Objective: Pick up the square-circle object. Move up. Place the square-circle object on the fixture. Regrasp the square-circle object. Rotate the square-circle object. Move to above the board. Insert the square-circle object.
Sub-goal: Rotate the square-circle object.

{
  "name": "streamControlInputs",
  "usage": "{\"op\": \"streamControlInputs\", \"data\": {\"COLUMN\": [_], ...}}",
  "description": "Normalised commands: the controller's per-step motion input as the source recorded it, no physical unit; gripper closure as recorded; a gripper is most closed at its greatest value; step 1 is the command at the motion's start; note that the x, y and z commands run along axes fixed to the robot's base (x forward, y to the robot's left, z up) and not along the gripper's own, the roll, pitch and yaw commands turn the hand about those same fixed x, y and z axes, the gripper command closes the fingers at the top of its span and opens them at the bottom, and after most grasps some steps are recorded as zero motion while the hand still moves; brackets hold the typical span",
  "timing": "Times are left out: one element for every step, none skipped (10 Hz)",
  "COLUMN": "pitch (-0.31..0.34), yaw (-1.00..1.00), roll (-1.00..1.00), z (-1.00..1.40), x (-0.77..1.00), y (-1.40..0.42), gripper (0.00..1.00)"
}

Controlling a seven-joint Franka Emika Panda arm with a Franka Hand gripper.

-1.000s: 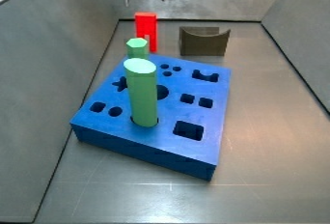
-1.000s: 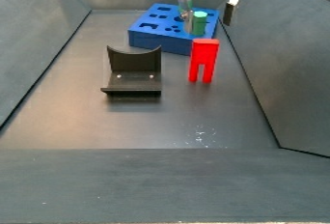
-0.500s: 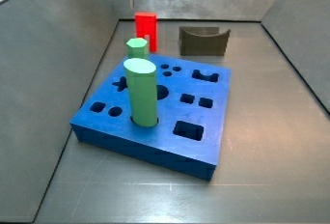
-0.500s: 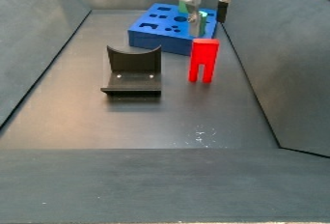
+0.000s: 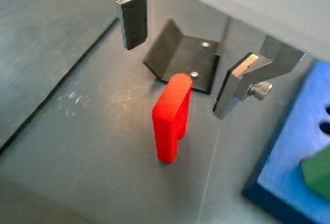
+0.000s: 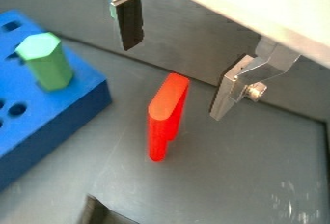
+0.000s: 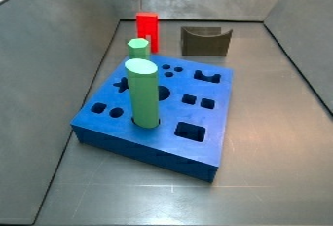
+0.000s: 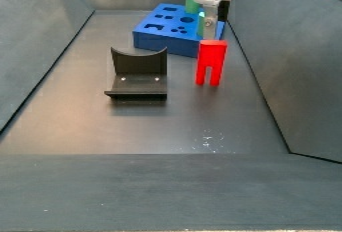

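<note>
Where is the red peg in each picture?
Wrist view: square-circle object mid-frame, below the open end effector.
Wrist view: mid-frame, beside the board.
Side view: upright at the back, behind the board.
Side view: upright, centre-right.
Shared landmark: the blue board.

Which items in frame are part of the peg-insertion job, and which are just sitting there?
In the job:
- bright red square-section peg, standing on the floor
- dark grey notched fixture
- flat blue board with cut-out holes
- hand, open above the peg

Just there:
- tall green cylinder in the board
- shorter green hexagonal prism in the board
</note>
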Motion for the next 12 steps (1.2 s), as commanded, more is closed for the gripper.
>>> {"op": "streamControlInputs", "data": {"pitch": [0.004,0.004,0.004,0.005,0.005,0.005,0.005,0.005,0.006,0.006,0.006,0.007], "yaw": [1.00,1.00,1.00,1.00,1.00,1.00,1.00,1.00,1.00,1.00,1.00,1.00], "roll": [-0.01,-0.01,-0.01,-0.01,-0.02,-0.02,-0.02,-0.02,-0.02,-0.02,-0.02,-0.02], "z": [-0.01,-0.01,-0.01,-0.01,-0.01,-0.01,-0.01,-0.01,-0.01,-0.01,-0.01,-0.01], "x": [0.02,0.02,0.02,0.02,0.02,0.02,0.02,0.02,0.02,0.02,0.02,0.02], "y": [0.00,0.00,0.00,0.00,0.00,0.00,0.00,0.00,0.00,0.00,0.00,0.00], "gripper": [0.00,0.00,0.00,0.00,0.00,0.00,0.00,0.00,0.00,0.00,0.00,0.00]}}
